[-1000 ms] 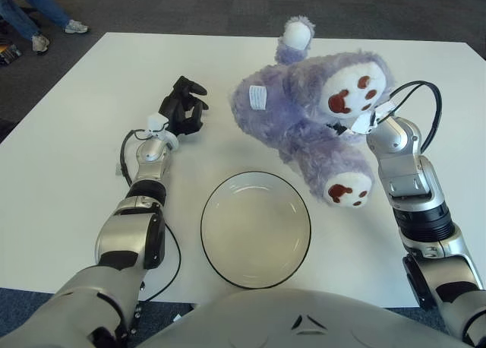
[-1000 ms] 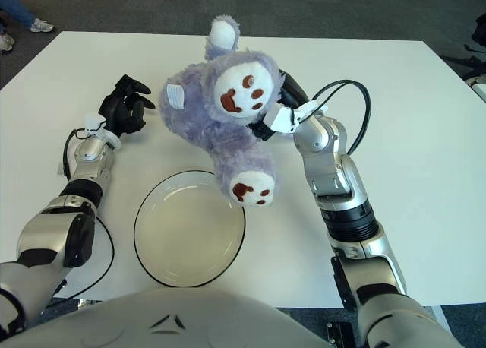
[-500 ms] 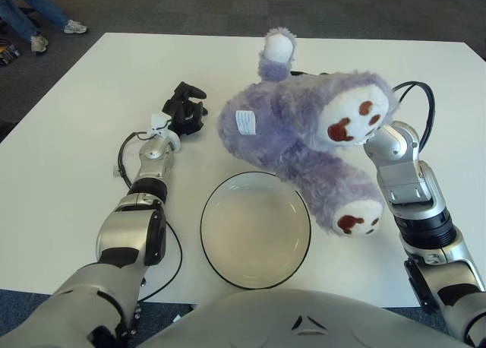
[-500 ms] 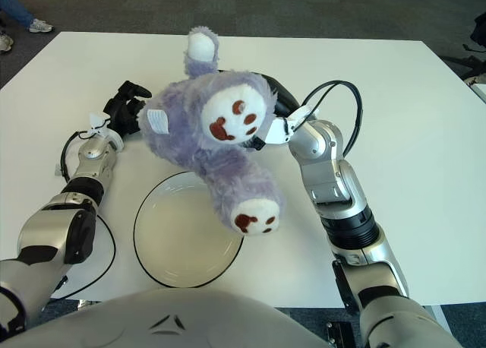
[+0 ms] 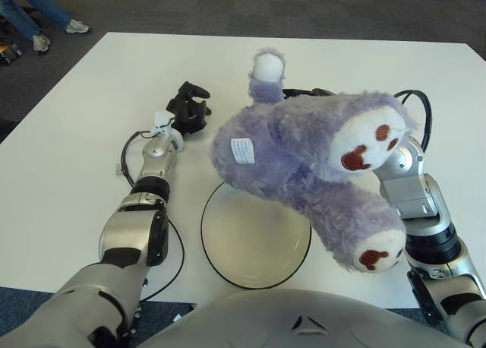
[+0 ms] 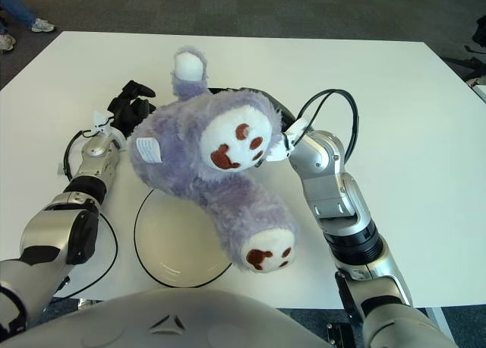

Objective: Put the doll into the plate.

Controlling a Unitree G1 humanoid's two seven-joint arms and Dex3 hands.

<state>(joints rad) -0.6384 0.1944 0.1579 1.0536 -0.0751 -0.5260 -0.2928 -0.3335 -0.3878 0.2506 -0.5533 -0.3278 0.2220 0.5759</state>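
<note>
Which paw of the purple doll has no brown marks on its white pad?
The paw pointing up toward the far side of the table, a plain white tip. The two nearer paws carry brown pad marks.

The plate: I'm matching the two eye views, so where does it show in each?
Left eye view: plate sits bottom centre, its top edge hidden under the doll.
Right eye view: plate sits lower left of centre, again partly under the doll.
Shared landmark: the white tag on the doll's side, above the plate.
</note>
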